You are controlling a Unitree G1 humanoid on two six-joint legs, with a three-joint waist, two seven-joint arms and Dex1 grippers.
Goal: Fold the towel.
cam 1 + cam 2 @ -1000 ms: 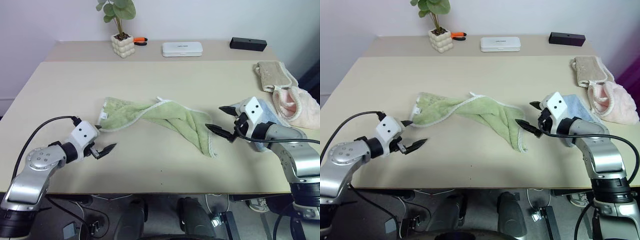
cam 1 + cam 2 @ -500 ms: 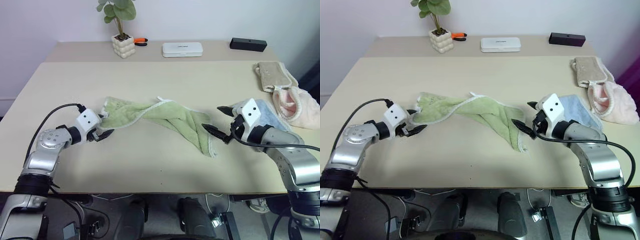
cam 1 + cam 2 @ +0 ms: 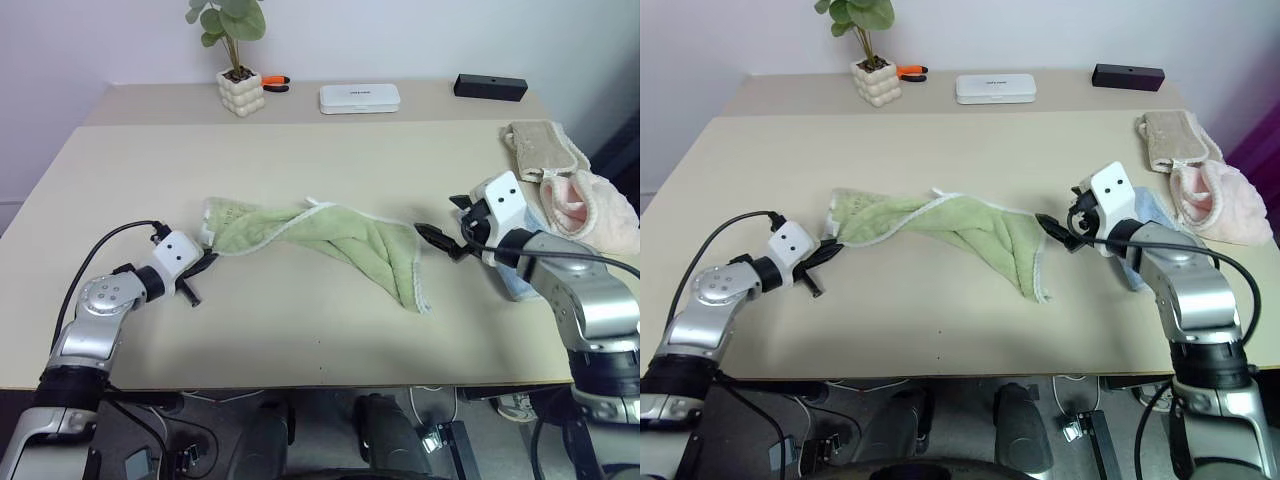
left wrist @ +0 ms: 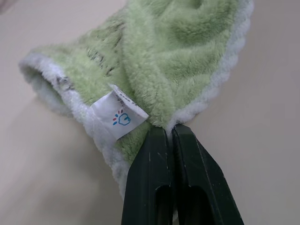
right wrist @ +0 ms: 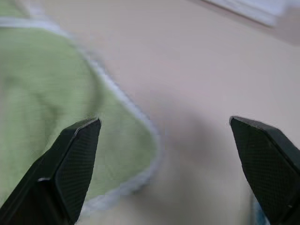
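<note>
A beige worktop (image 3: pixel 120 160) stands against a pale wall. The left gripper (image 4: pixel 169 133) has its fingers pressed together on the whitish trim of the fluffy green towel (image 3: pixel 330 235), beside a small white tag (image 4: pixel 119 115) that the wrist view shows. The right gripper (image 3: pixel 447 240) has its fingers wide apart just beside the towel's other end. The towel lies twisted mid-worktop. Beige and pink cloths (image 3: pixel 570 185) sit at the right edge; a potted plant (image 3: pixel 240 60) stands at the far edge.

A plain office-like test room — beige table (image 3: pixel 300 330), bare white wall (image 3: pixel 400 40), potted plant (image 3: pixel 237 55).
</note>
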